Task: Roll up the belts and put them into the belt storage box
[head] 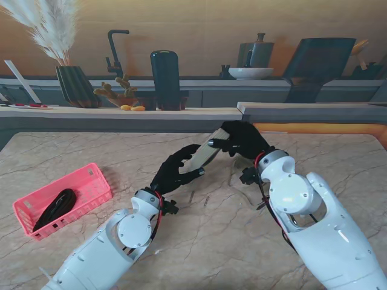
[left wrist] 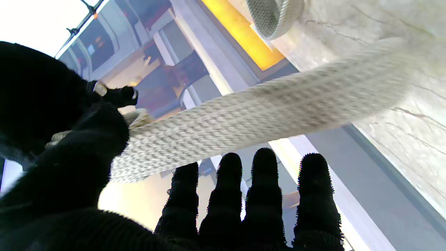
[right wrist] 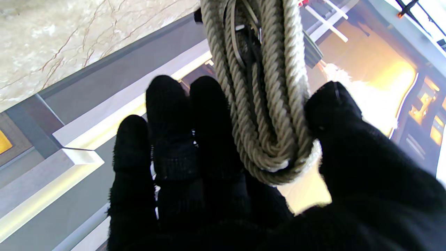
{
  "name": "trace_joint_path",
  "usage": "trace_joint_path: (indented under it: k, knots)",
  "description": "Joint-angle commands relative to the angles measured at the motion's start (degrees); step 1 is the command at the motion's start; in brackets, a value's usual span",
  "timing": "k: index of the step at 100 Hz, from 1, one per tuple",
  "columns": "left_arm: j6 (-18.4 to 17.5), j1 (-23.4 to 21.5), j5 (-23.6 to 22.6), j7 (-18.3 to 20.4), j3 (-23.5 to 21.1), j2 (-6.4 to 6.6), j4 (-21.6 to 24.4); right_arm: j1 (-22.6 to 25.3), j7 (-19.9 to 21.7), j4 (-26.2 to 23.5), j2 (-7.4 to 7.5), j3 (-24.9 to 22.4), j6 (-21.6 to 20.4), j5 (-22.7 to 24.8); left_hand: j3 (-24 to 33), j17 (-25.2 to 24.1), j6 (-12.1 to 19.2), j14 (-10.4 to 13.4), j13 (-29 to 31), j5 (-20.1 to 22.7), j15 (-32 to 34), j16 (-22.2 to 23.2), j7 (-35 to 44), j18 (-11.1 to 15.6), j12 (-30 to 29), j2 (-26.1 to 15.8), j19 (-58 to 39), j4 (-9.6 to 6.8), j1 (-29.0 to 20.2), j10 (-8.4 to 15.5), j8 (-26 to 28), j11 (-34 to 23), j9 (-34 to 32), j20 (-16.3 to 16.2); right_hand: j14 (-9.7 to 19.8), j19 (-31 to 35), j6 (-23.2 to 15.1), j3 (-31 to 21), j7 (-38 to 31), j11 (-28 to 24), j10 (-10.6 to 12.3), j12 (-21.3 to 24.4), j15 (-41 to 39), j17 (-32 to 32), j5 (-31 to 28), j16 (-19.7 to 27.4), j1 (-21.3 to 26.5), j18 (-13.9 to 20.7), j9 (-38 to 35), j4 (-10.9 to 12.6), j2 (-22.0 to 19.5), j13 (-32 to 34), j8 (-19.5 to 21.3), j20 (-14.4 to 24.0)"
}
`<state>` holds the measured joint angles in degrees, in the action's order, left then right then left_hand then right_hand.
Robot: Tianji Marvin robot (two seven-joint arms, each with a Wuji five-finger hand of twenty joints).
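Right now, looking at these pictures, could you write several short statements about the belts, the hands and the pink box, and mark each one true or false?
1. A dark belt lies in the pink plastic mesh box. True.
2. The pink box stands on the robot's right. False: it stands on the left.
3. Both hands hold the pale woven fabric belt off the marble table. True.
4. The right hand is open. False: it grips the belt's rolled part.
5. The left hand touches the pink box. False: they are apart.
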<state>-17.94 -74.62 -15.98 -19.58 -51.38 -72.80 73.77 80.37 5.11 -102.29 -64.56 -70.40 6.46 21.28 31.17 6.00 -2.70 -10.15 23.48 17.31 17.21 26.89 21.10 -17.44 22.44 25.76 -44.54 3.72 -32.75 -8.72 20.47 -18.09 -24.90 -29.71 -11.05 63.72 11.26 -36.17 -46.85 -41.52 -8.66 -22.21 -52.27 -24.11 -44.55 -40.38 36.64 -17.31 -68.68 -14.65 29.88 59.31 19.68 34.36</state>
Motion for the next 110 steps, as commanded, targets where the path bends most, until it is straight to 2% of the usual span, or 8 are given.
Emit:
trace_joint_path:
  k: [1, 18, 28, 52, 67, 110]
  knots:
    - [0.50, -0.14, 0.72, 0.34, -0.24, 0.45, -0.52, 0.16, -0.09, -1.48, 0.03, -0.80, 1.01, -1.66, 2.29, 0.57, 2.09, 2.28, 1.62, 0.39, -0.83, -0.99, 0.56, 2.26, -0.61, 0.80, 1.56, -0.71, -1.04, 1.53, 0.34, 1.44, -1.12, 0.17, 2.48, 0.27, -18.44, -9.19, -10.06, 0.75, 1.92, -0.43, 0.56, -0.08, -2.24, 0.14, 8.67, 1.52, -1.63, 2.45, -4.52, -0.08, 1.31, 0.62]
    - [-0.34, -0.12, 0.89, 1.51, -0.19, 0.76, -0.95, 0.90, -0.30, -2.89, -0.68, -2.22, 6.09, -8.04, 3.25, 0.61, 2.48, 2.43, 0.36, -0.87, -2.08, -1.59, -0.44, 3.91, -1.20, 3.24, 5.03, -0.02, 2.79, 1.59, -0.15, 2.54, 0.40, 1.20, 2.33, 0.61, -18.18, -8.98, -10.07, 0.56, 1.65, -0.67, 0.18, -0.42, -2.19, -0.20, 8.84, 2.00, -1.50, 2.46, -4.63, -0.17, 1.35, 1.13]
    - [-0.75, 0.30, -0.79, 1.38, 0.51, 0.92, -1.47, 1.06, -1.22, -2.97, -1.37, -2.55, 9.20, -12.27, 3.59, 0.45, 2.53, 2.64, -1.18, -2.92, -2.80, -1.90, -1.45, 5.87, -1.67, 3.06, 7.52, 0.14, 3.50, 1.46, -0.62, 3.38, 2.82, 2.13, 2.16, 0.88, -17.93, -8.92, -10.06, 0.39, 1.48, -0.80, -0.04, -0.60, -2.26, -0.36, 8.94, 2.18, -1.49, 2.50, -4.56, -0.22, 1.36, 1.46]
    - [1.00, 1.13, -1.93, -1.30, 2.59, -0.05, -2.75, 0.91, -4.62, -1.73, -3.38, -1.90, 14.45, -21.84, 2.95, -0.53, 0.67, 2.28, -4.19, -6.33, -1.98, -1.94, -1.39, 8.04, -2.23, 1.20, 8.46, 0.07, 1.75, 0.65, -1.14, 2.65, 6.74, 3.10, 1.92, 1.21, -17.61, -8.92, -9.97, 0.22, 1.17, -0.90, -0.26, -0.57, -2.25, -0.52, 9.14, 2.53, -1.41, 2.55, -4.65, -0.37, 1.32, 1.95]
    - [1.94, 1.47, -1.12, -3.36, 3.39, -1.07, -3.58, 0.77, -6.55, -0.54, -4.44, -0.40, 15.66, -25.95, 1.25, -1.49, -0.75, 2.47, -5.80, -8.91, -0.95, -2.02, -1.50, 9.34, -2.43, -0.17, 7.81, 0.08, 1.80, 0.45, -1.89, 1.89, 8.87, 3.69, 1.89, 1.29, -17.62, -8.73, -9.93, 0.12, 1.14, -0.95, -0.35, -0.54, -2.14, -0.58, 9.13, 2.70, -1.23, 2.53, -4.81, -0.56, 1.35, 2.13]
    - [2.04, 1.70, 2.67, -7.36, 4.39, -3.47, -4.42, -0.67, -14.07, 3.73, -7.78, 4.57, 15.93, -34.01, -0.98, -2.62, -1.81, 3.74, -7.65, -9.26, -0.05, -3.06, -10.42, 12.01, -2.89, -1.54, 7.03, 0.53, 6.11, 0.76, -6.52, 0.66, 11.84, 5.91, 1.96, 1.49, -17.70, -8.58, -10.08, -0.30, 1.15, -1.05, -0.67, -0.70, -1.92, -0.64, 9.36, 3.00, -0.97, 2.65, -4.91, -0.70, 1.57, 2.53]
